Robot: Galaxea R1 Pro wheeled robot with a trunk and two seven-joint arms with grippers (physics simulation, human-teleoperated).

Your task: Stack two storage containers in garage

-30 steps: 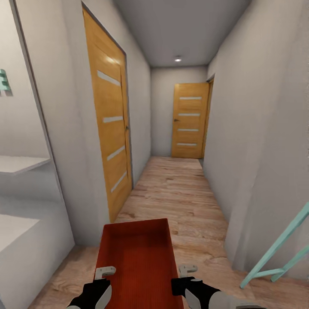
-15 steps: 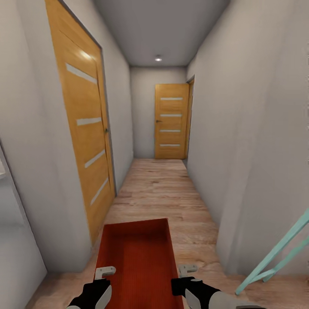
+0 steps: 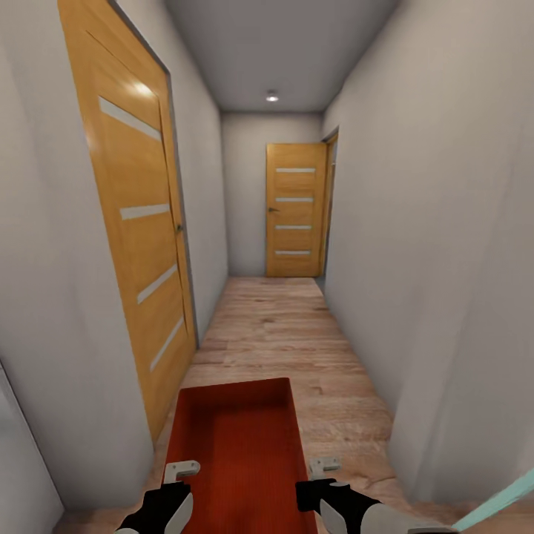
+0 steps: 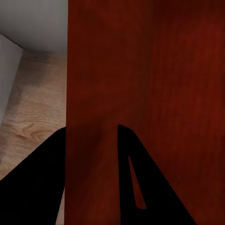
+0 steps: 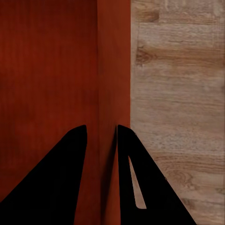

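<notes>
White walls of a narrow corridor are seen in the head view, with a grey ceiling [image 3: 289, 44] carrying one spotlight [image 3: 272, 96] at the upper middle of the frame. Light wood-plank flooring [image 3: 297, 334] runs from the lower part of the frame to an open wooden door [image 3: 295, 210] at the far end, in the middle of the frame. A second wooden door [image 3: 133, 222] with pale horizontal strips is set in the wall at the left of the frame. A pale turquoise bar [image 3: 495, 500] is cut off by the lower right corner.

One orange-red storage container [image 3: 236, 449] is seen at the lower centre of the frame, lidless, above the planks, its long axis pointing down the corridor. The left end effector [image 3: 180, 475] is placed at its left long wall and the right end effector [image 3: 320, 471] at its right long wall, both near the bottom edge.

From the left wrist view, the container's red wall [image 4: 140, 93] is seen passing between the two dark fingers [image 4: 150, 187] of the left end effector [image 4: 91, 136], which is clenched on that wall. Plank flooring and a white wall are shown at the left of the frame.

From the right wrist view, the rim of the container [image 5: 112, 70] is seen between the two dark fingers [image 5: 56, 178] of the right end effector [image 5: 101, 129], which is clenched on it. The ribbed red interior is shown at the left of the frame and wood planks at the right.
</notes>
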